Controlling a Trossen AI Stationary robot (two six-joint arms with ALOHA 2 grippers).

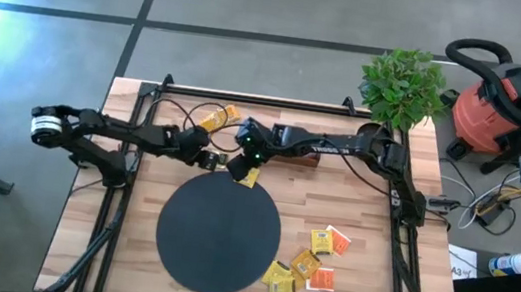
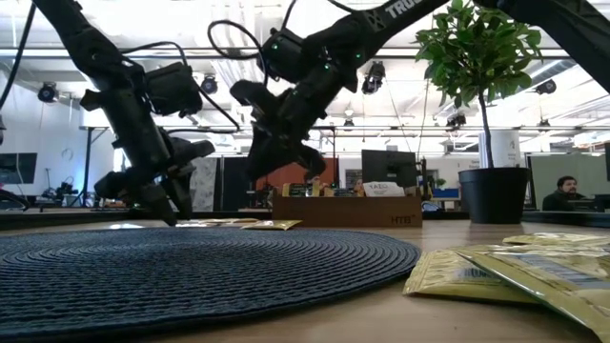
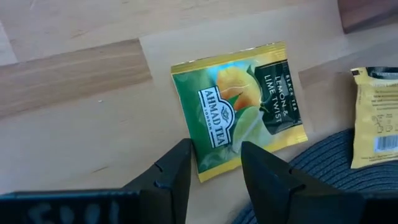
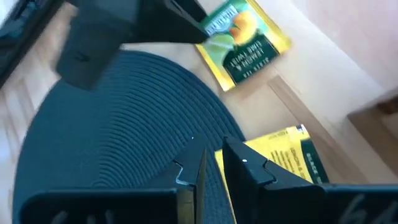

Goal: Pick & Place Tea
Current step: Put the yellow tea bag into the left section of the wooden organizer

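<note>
A yellow-green tea sachet [image 3: 239, 118] lies flat on the wooden table beside the black disc [image 1: 219, 233]. My left gripper [image 3: 214, 165] is open low over it, one finger on either side of its near corner. A second yellow sachet [image 4: 280, 158] lies with one edge on the disc's far rim [image 3: 323, 162]. My right gripper [image 4: 212, 165] hangs above that sachet [image 1: 249, 177], its fingers all but shut with nothing between them. The low view shows my right gripper [image 2: 291, 143] clear of the table. My left gripper's open fingers [image 3: 180, 165] come slanting down at the sachet's near corner [image 3: 214, 155], which lies between them on the table. Whether they touch it cannot be told.
Several more sachets [image 1: 310, 266] lie on the table to the right of the disc, and a few [image 1: 219, 118] lie near the far edge. A brown wooden tray [image 2: 348, 211] stands behind the grippers. A potted plant [image 1: 402, 84] is at the far right corner.
</note>
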